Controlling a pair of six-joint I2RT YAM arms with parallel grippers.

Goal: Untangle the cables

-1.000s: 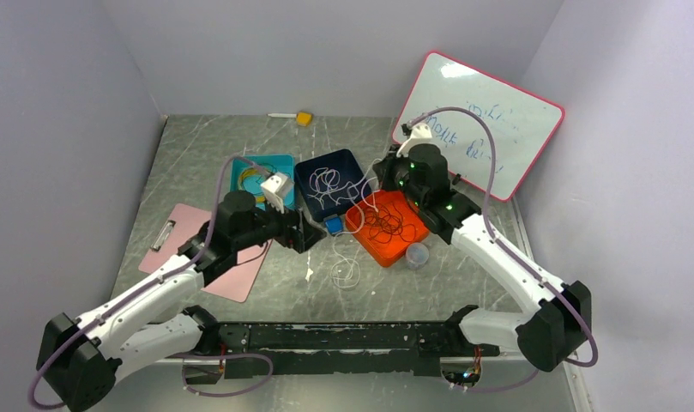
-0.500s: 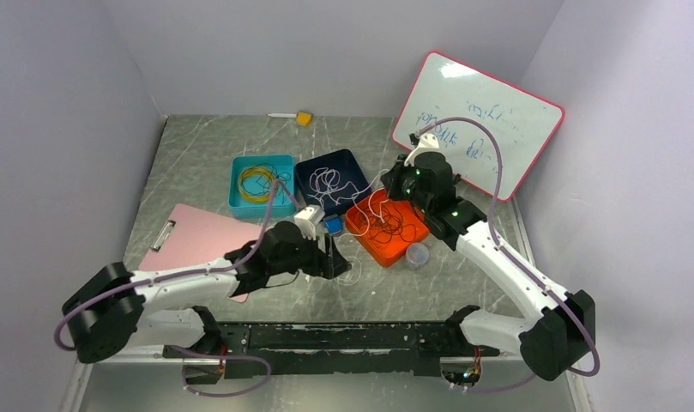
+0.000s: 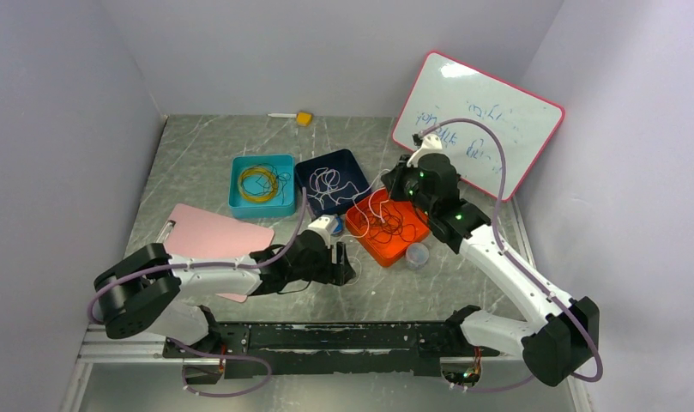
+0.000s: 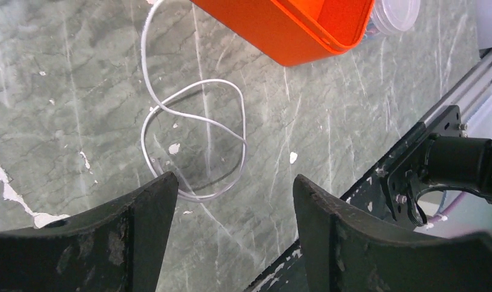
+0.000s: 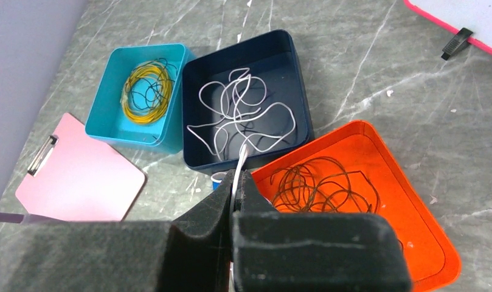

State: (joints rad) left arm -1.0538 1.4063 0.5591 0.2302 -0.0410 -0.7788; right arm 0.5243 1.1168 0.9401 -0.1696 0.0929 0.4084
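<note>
Most wires (image 5: 231, 115) lie sorted in trays (image 5: 273, 35) (by colour, apparently). One white cable (image 4: 197, 118) is left, looped on the worktop (image 4: 61, 91) under the spread left fingers (image 4: 143, 210), with its far end pinched by the right fingers (image 5: 210, 210).

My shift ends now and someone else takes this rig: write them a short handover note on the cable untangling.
Left gripper: open, low over the grey marbled table, straddling a loop of thin white cable beside the orange plastic bin; nothing gripped.
Right gripper: shut on what looks like the same thin white cable, above the bins.
Done: white wires lie in the navy square bin, dark brown-red wires in the orange plastic bin, a yellow wire coil in the teal bin.
To do: probably free that loose cable and bin it.
</note>
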